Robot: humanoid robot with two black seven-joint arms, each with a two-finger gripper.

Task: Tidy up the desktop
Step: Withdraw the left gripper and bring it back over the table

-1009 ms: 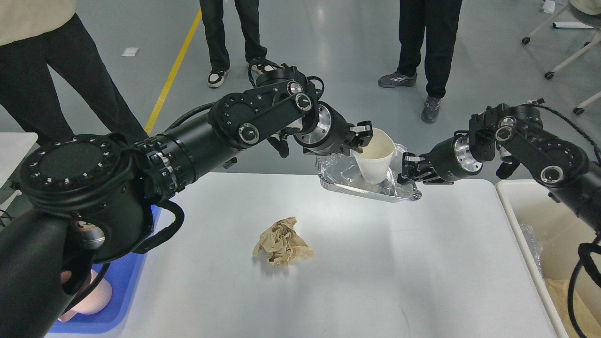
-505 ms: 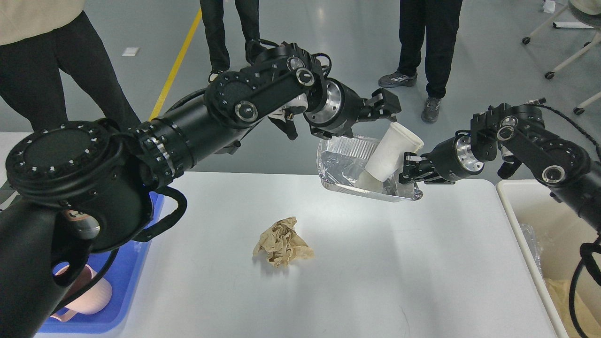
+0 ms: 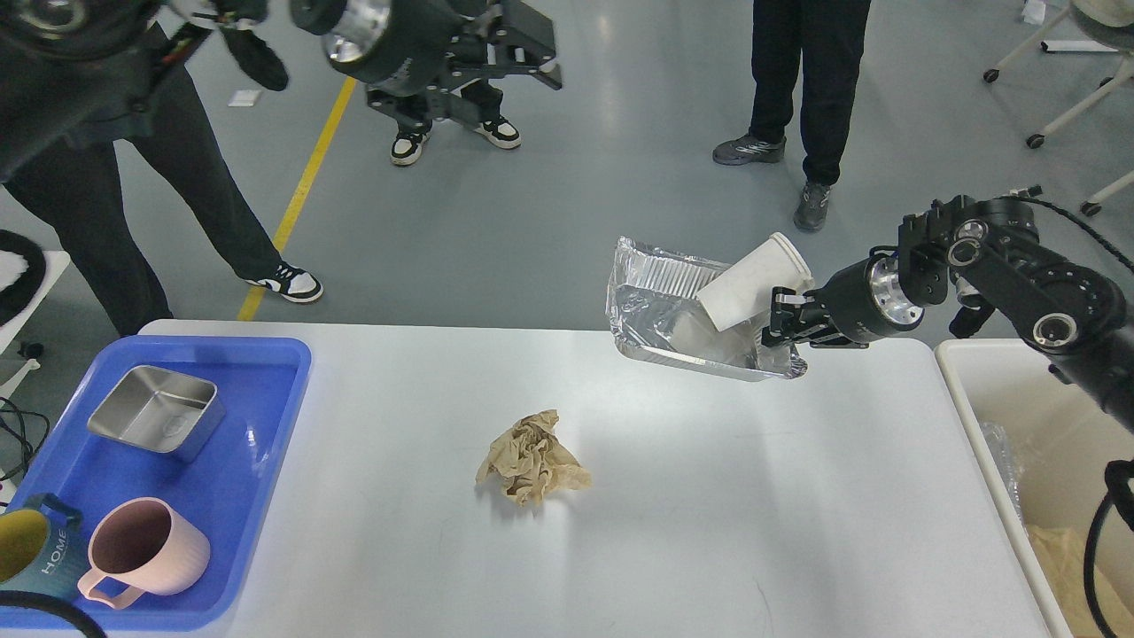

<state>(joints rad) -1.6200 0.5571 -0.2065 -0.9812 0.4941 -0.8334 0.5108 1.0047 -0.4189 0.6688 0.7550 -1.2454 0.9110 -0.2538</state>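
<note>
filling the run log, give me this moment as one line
left gripper raised, open, empty | right gripper shut on foil tray, paper cup tipped inside | crumpled brown paper on desktop

A foil tray [image 3: 673, 332] with a paper cup [image 3: 749, 283] lying in it is held above the desk's [image 3: 709, 496] far edge by the right gripper [image 3: 780, 323]; crumpled brown paper [image 3: 530, 456] lies nearer, left of it

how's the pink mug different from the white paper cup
The pink mug has a handle; the white paper cup has none. The mug sits in the blue tray at the desktop's left end, while the cup lies tipped in the foil tray held by the right gripper at the far edge. Both are empty as far as their openings show.
</note>
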